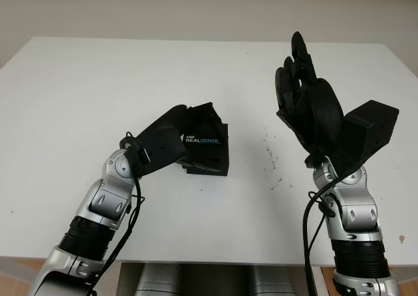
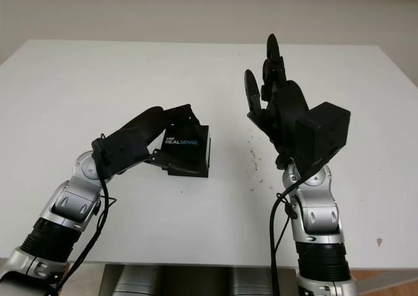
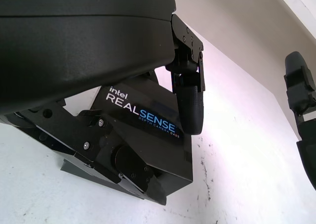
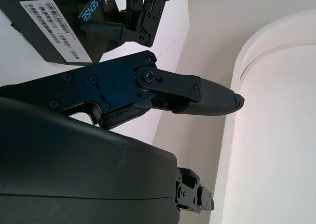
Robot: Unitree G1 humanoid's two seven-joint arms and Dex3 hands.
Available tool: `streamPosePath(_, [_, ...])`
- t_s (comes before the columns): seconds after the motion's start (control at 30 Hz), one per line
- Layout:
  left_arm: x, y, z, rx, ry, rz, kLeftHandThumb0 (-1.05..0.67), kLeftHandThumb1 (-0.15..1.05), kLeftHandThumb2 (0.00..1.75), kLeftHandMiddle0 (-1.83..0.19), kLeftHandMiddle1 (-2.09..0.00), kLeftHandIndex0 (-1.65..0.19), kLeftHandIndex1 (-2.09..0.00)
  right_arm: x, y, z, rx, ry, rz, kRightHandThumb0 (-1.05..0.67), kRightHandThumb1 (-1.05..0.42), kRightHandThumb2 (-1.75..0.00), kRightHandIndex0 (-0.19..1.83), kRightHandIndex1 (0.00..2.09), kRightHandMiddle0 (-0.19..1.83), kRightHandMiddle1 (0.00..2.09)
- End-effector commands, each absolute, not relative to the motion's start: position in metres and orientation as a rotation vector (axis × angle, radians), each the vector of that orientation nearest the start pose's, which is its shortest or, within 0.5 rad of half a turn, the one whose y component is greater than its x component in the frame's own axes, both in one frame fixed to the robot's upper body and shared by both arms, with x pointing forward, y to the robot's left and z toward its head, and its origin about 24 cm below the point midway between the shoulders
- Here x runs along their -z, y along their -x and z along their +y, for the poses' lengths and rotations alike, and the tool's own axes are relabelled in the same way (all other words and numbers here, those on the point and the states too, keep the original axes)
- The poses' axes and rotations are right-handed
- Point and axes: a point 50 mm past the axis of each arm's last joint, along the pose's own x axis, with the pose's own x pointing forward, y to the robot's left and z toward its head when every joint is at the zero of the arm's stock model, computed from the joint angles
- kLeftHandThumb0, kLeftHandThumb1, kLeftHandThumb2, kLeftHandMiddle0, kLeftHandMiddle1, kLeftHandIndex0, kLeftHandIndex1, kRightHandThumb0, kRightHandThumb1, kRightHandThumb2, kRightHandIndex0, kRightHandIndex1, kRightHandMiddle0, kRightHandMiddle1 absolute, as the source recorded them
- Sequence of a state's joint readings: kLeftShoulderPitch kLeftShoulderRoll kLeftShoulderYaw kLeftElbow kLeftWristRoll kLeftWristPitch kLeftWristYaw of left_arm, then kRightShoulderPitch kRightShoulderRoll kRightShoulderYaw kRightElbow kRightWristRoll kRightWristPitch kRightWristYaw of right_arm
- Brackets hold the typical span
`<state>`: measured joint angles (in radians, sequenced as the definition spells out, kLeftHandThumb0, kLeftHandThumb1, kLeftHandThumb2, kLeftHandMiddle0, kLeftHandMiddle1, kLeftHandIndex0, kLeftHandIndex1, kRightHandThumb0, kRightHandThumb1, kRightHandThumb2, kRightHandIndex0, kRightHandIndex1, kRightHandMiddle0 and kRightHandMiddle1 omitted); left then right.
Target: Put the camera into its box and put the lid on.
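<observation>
A black box (image 1: pixel 208 153) with a white REALSENSE print on its lid (image 3: pixel 148 116) sits at the middle of the white table (image 1: pixel 91 80). My left hand (image 1: pixel 191 138) is shut on the lid, one finger (image 3: pixel 190 103) curled over its far edge and the others along its near side. The lid lies slightly tilted over the box's lower part (image 3: pixel 74 167). What is inside the box is hidden. My right hand (image 1: pixel 302 90) is open and raised above the table to the box's right, apart from it, holding nothing. The box's labelled end (image 4: pixel 47 21) appears in the right wrist view.
A few small dark specks (image 1: pixel 270 160) mark the table between the box and the right arm. The table's front edge (image 1: pixel 215 264) runs beneath both forearms. A pale wall rises beyond the far edge.
</observation>
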<state>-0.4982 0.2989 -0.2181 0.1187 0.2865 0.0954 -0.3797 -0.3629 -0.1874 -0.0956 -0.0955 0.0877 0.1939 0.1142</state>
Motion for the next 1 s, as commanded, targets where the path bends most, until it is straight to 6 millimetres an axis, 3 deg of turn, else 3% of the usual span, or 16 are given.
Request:
streamPosePath(0.0, [-0.1250,-0.3266,0.1077,0.558,-0.708,-0.149,-0.06,0.94,0.05,-0.39,-1.52,-0.27,-1.53,-0.1565,-0.3075,-0.1725,-0.106,0.103,-0.285,-0.73,-1.05,-0.61,-0.19,0.00,-0.18,0.00])
streamPosePath(0.5, [-0.1254,-0.3288,0.0980,0.531,-0.746,-0.122,-0.05,0.94,0.06,-0.37,-1.45,-0.27,-1.49,-0.1543,-0.3059,-0.1727,-0.096,0.109,-0.274,-0.74,-1.05,-0.61,-0.19,0.00,-0.19,0.00])
streamPosePath(0.97, [-0.1182,-0.3254,0.1040,0.530,-0.776,-0.083,-0.05,0.95,0.06,-0.37,-1.44,-0.28,-1.46,-0.1540,-0.3048,-0.1735,-0.102,0.095,-0.270,-0.74,-1.05,-0.60,-0.19,0.00,-0.19,0.00])
